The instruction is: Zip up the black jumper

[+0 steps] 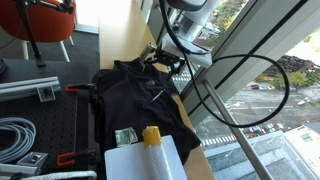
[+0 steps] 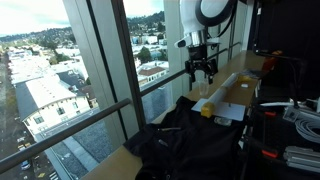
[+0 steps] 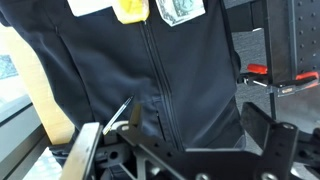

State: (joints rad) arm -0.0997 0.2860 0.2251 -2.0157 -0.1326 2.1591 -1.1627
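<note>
— Window-side wooden bench (image 1: 125, 40), tall glass, town far below. What lies on it?

— Item 1: black jumper (image 1: 140, 100), one, spread rumpled across the bench, front up. It shows in both exterior views and fills the wrist view.

— Fittings?

— Zip (image 3: 156, 70), one, running down the middle of the chest. Pale pen (image 3: 120, 113), one, lying on the cloth to one side of the zip line. How far the zip is closed I cannot tell.

— Loose pieces?

— Three, at one end of the jumper: yellow item (image 1: 151, 135), one; printed slip (image 3: 180, 9), one, just beside it; white sheet (image 1: 140, 162), one, touching the yellow item.

— Beside the bench?

— Perforated board (image 1: 40, 125), one, black. Red clamps (image 1: 72, 90), two, on its edge.

— The arm?

— Claw (image 2: 201, 72), one, hanging over the jumper's opposite end, clear of the cloth. Fingers (image 3: 85, 150), two, spread wide, nothing between them.
</note>
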